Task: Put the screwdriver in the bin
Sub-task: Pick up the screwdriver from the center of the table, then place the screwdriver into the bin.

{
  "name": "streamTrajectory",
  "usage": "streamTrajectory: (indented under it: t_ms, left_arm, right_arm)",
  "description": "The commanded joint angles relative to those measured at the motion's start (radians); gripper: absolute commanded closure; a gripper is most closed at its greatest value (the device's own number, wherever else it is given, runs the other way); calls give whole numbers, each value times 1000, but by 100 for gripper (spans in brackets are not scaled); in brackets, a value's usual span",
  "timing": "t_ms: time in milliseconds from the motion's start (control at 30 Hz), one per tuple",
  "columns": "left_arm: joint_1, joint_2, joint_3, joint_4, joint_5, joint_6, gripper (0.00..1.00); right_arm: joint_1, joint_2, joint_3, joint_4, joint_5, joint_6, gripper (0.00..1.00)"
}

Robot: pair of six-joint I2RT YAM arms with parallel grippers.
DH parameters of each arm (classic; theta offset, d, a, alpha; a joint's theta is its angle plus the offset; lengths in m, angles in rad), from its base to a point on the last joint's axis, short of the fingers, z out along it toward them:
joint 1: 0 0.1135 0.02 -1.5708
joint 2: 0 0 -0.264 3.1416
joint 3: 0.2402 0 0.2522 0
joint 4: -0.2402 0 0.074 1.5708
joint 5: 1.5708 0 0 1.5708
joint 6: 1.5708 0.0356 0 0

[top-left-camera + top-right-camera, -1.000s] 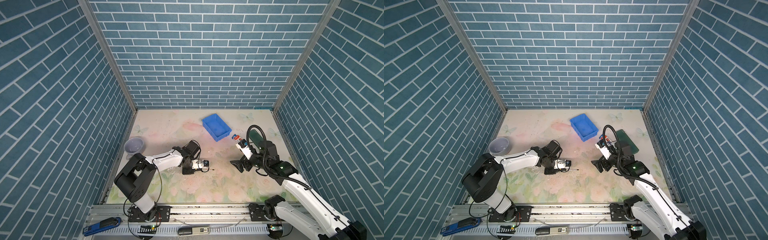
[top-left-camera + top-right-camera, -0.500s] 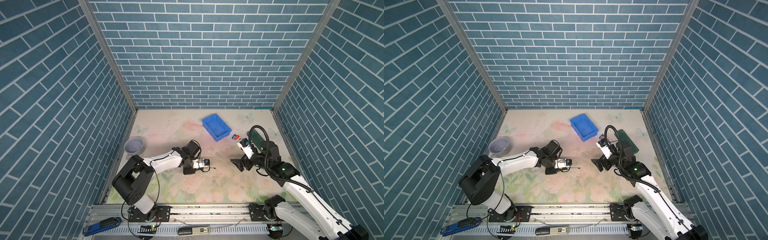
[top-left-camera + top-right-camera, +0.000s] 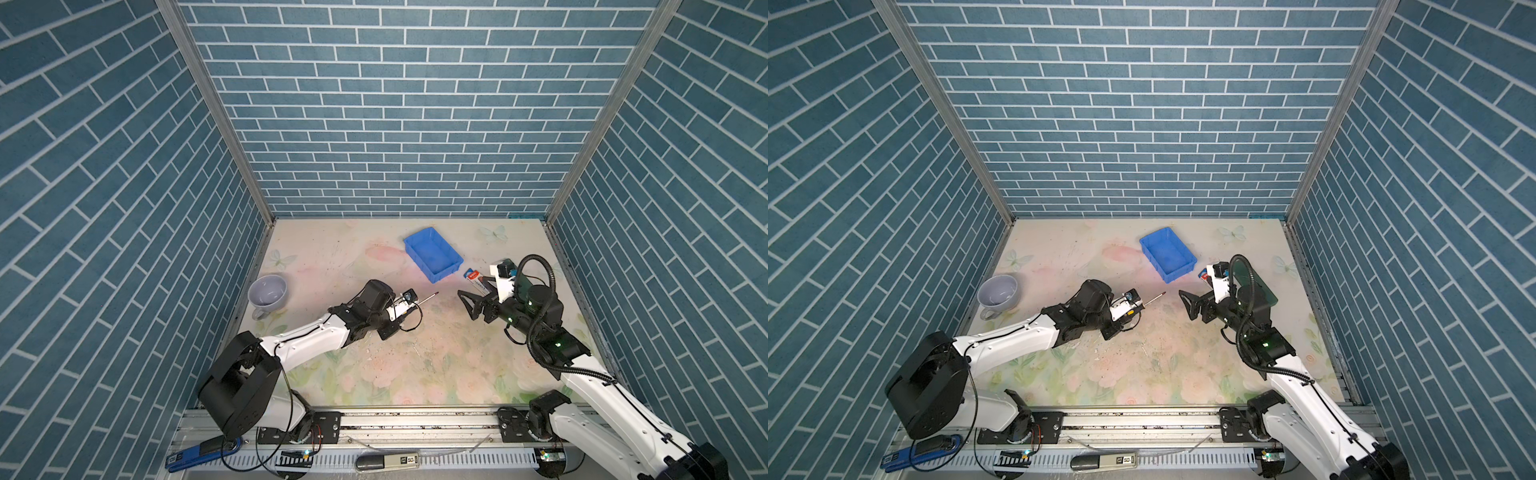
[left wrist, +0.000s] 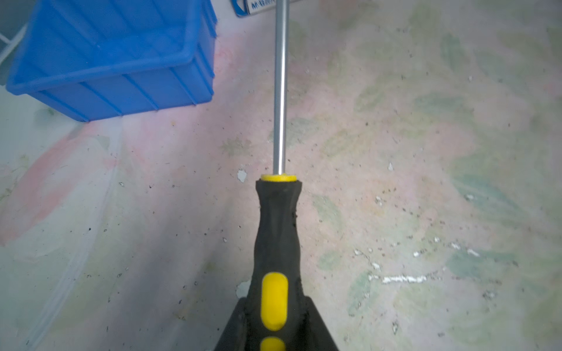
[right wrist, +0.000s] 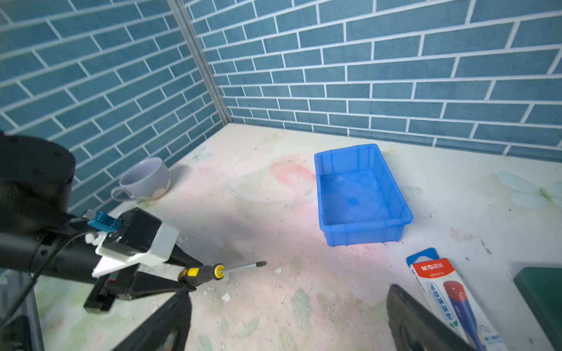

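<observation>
Near bin (image 3: 432,254), screwdriver (image 4: 276,228) clamped in left jaws

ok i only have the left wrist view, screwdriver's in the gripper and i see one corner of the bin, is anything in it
observer: no, the bin shows only its bare blue floor.
operator: where's the right gripper
observer: the right gripper is open and empty, across a gap from the tip of the screwdriver.
operator: anything on the left arm's side
observer: a mug stands by the wall there, far from the bin.
</observation>
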Motion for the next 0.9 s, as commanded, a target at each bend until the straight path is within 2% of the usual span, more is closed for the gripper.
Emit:
streamTrajectory:
  t_ms: [0,100,300,333,400,533,867]
  left_arm:
    - [-2,-13,-25,262,16,-211,100]
    - [-2,1,-52,410,50,-317,100]
    - [-9,66,-32,647,154,-494,100]
    - [-11,77,-32,671,167,-504,100]
    - [-19,94,0,701,174,-521,100]
    - [-37,115,29,726,194,-529,100]
    - [-74,120,44,757,218,-530,100]
  right_arm:
    - [-5,32,-56,287,23,195,1]
    - [-6,95,-74,395,-6,246,2]
    - [-4,227,-63,549,-123,306,15]
    - [-3,242,-57,559,-138,308,19]
    - [-1,263,-47,566,-154,306,32]
    - [5,309,-36,608,-188,304,41]
    - [50,420,4,711,-210,321,46]
